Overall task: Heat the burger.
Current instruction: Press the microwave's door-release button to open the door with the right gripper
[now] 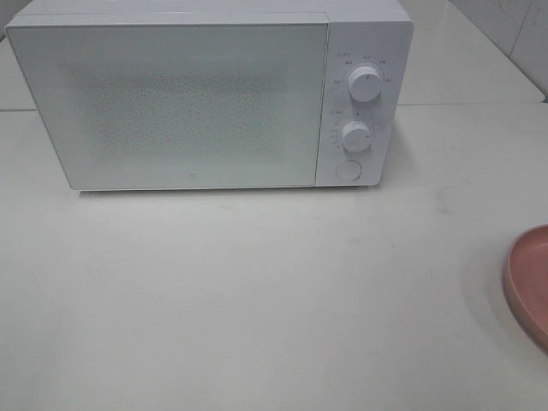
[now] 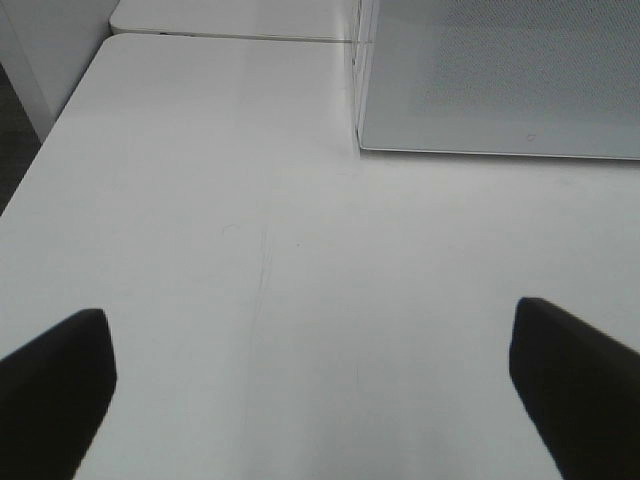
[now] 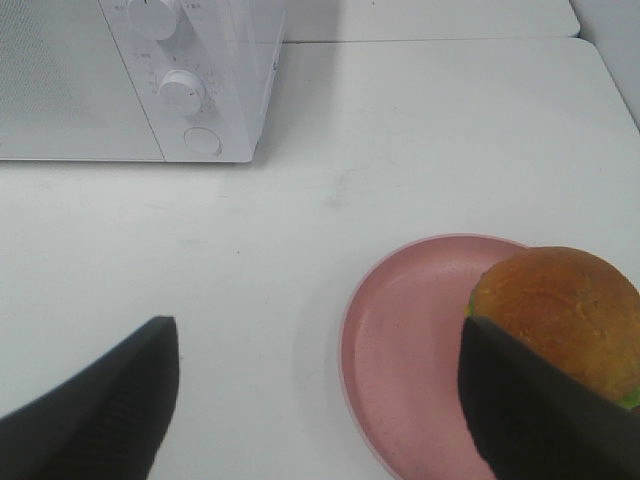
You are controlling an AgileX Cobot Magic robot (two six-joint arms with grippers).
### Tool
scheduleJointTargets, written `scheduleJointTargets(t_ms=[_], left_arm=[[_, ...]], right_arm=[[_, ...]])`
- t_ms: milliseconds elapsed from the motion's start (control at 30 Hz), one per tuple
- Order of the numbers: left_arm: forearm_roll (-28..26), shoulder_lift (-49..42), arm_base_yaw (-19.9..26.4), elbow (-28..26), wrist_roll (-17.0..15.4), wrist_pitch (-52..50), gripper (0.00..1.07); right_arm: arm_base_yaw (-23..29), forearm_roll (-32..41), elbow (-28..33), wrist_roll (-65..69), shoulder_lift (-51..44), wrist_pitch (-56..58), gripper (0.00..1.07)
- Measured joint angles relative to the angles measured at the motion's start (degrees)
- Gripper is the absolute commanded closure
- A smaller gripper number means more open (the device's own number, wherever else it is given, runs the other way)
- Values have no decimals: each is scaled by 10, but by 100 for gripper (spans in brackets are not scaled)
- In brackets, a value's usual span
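The burger (image 3: 562,310), a golden-brown bun with a bit of green lettuce showing, sits on the far side of a round pink plate (image 3: 410,350) in the right wrist view. My right gripper (image 3: 315,400) is open and empty, held above the table just short of the plate; one finger (image 3: 530,410) overlaps the burger's near edge in the picture. In the exterior high view only the plate's rim (image 1: 527,282) shows at the right edge, and the burger is out of view. A white microwave (image 1: 214,94) stands at the back with its door shut. My left gripper (image 2: 310,390) is open and empty over bare table.
The microwave has two round knobs (image 1: 364,86) and a round button (image 1: 348,169) on its right panel. It also shows in the right wrist view (image 3: 140,80) and in the left wrist view (image 2: 500,80). The white table (image 1: 257,300) has a seam behind the microwave.
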Motion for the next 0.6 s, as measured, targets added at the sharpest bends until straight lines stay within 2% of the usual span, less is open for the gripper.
scheduleJointTargets(t_ms=[600], left_arm=[[0,0,0,0,0,0,7]], right_arm=[[0,4,0,0,166,-147,32]])
